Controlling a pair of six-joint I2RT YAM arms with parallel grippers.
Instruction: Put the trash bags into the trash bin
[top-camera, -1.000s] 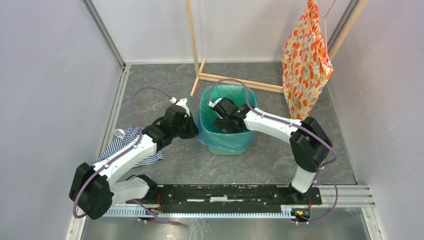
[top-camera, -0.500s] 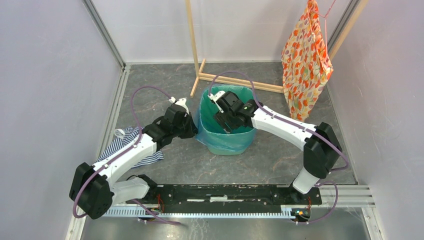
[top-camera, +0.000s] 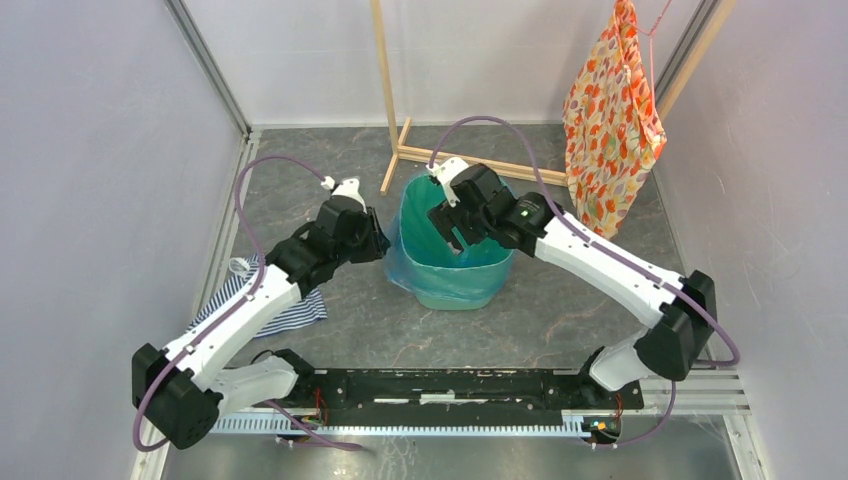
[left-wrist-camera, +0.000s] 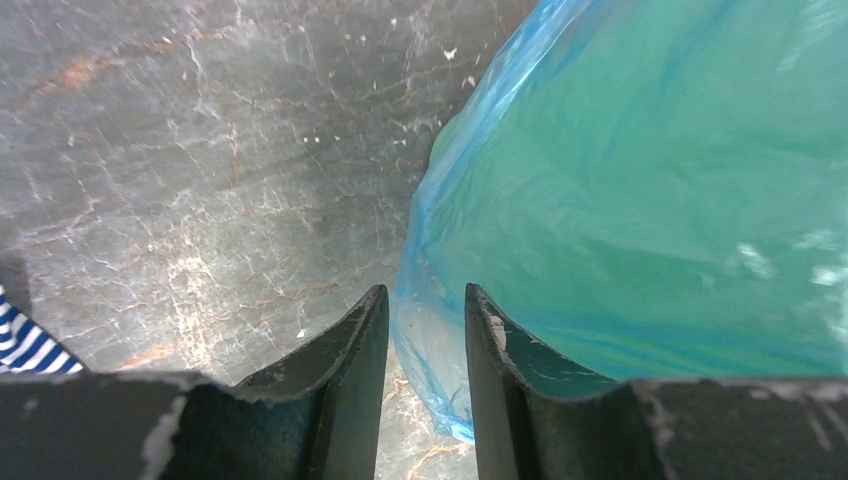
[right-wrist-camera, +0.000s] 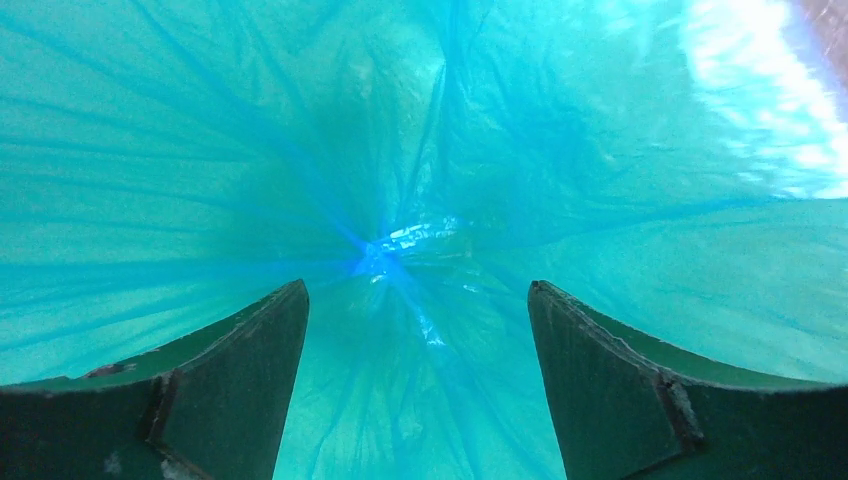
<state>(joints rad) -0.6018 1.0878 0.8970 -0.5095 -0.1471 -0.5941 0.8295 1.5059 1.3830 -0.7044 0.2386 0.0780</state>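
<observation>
With our right hand released above the mint-green plastic bin, we should lift that hand up and away from the thin light-blue plastic bag beneath it.

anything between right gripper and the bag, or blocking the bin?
Nothing visible. The open right gripper faces the bag directly, inside the bin. The bag already lines the bin and drapes over its rim.

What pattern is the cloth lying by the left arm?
Blue-and-white stripes. The cloth shows best in the top external view.
</observation>
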